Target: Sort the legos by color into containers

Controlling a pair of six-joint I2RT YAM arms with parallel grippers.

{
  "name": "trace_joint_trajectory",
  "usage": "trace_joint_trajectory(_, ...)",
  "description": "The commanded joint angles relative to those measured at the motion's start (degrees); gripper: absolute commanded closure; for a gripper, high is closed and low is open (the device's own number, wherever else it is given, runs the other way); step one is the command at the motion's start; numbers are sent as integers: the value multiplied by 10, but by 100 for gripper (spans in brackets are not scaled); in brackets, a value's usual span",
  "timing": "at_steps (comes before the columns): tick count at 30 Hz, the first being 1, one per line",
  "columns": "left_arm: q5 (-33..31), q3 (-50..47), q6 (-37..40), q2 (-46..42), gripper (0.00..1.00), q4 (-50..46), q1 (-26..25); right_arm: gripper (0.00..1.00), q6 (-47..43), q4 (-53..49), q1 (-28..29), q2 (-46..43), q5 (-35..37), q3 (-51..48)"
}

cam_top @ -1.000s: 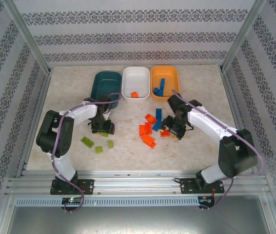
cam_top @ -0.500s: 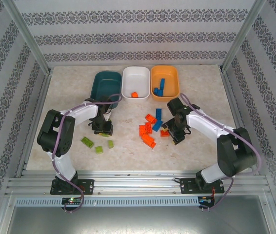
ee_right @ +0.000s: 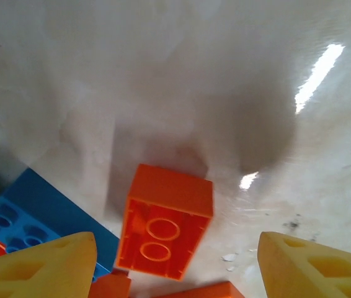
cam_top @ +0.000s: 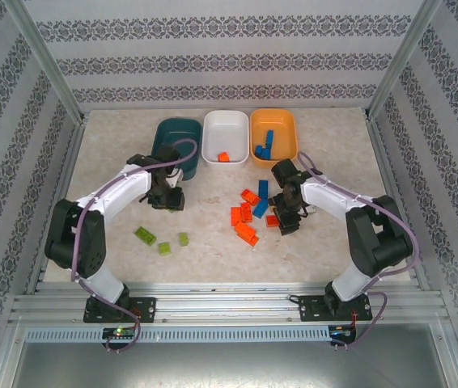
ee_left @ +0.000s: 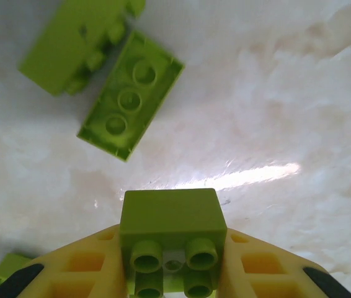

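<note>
My left gripper (ee_left: 172, 261) is shut on a small lime green lego (ee_left: 169, 226), held above the table with its studs toward the camera. Seen from the top, the left gripper (cam_top: 167, 196) hangs just in front of the dark teal container (cam_top: 164, 129). Three more green legos (ee_left: 131, 96) lie on the table below. My right gripper (ee_right: 175, 261) stands open over an upside-down orange lego (ee_right: 166, 230), one finger on either side and neither touching it. A blue lego (ee_right: 33, 217) lies at its left. From above, the right gripper (cam_top: 284, 220) sits at the right edge of the orange pile (cam_top: 245, 222).
The white container (cam_top: 226, 129) holds one orange lego (cam_top: 223, 157). The orange container (cam_top: 282, 133) holds blue legos (cam_top: 266, 144). Three green legos (cam_top: 165, 247) lie at the front left. A blue lego (cam_top: 260, 198) lies among the orange ones. Patterned walls close in the table.
The left gripper closed on the green lego and moved up and back toward the teal container. The right gripper turned and moved lower over the orange legos.
</note>
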Motion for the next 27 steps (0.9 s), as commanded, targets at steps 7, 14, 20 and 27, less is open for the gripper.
trace_joint_trajectory(7,-29,89,7,-15,70,-57,26,33,20,42,-7,52,-19,9)
trace_joint_trajectory(14,-21,156,-3,41,70,-40,63,47,14,47,-4,50,-29,-10)
trace_joint_trajectory(20,-18,231,-16,100,70,-23,80,58,-1,37,-8,3,-23,-51)
trace_joint_trajectory(27,-36,345,-16,222,69,-31,87,59,-25,20,-6,-60,-18,-99)
